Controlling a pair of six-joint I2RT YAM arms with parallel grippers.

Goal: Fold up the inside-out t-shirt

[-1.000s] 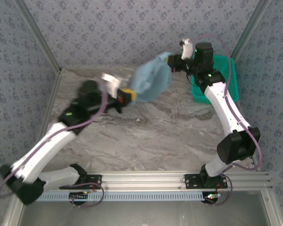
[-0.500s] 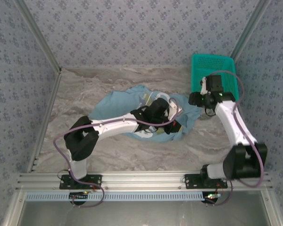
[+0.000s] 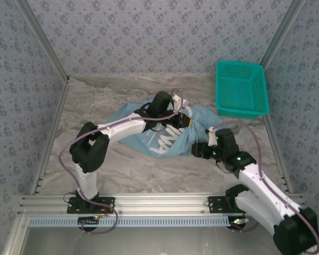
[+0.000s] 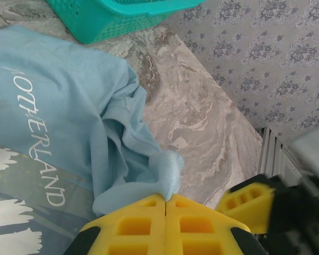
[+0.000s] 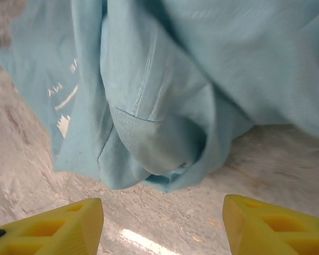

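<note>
The inside-out t-shirt (image 3: 143,133) lies crumpled in the middle of the marble table, light blue with a whitish print facing up. My left gripper (image 3: 185,121) reaches across to its right side. In the left wrist view that gripper (image 4: 165,197) is shut on a ribbed edge of the t-shirt (image 4: 169,175). My right gripper (image 3: 198,150) sits just off the shirt's near-right edge. In the right wrist view it (image 5: 162,228) stands open above bare table, with a bunched fold of the t-shirt (image 5: 165,117) a little ahead of the fingertips and nothing between them.
A teal mesh basket (image 3: 241,87) stands at the back right, also seen at the top of the left wrist view as the basket (image 4: 117,13). Patterned walls close in the table. Bare marble (image 3: 149,175) lies in front of the shirt.
The shirt, held in the air between both grippers a second ago, now lies on the table. My right gripper has opened, let go and drawn back to the near side. The left arm swung right.
</note>
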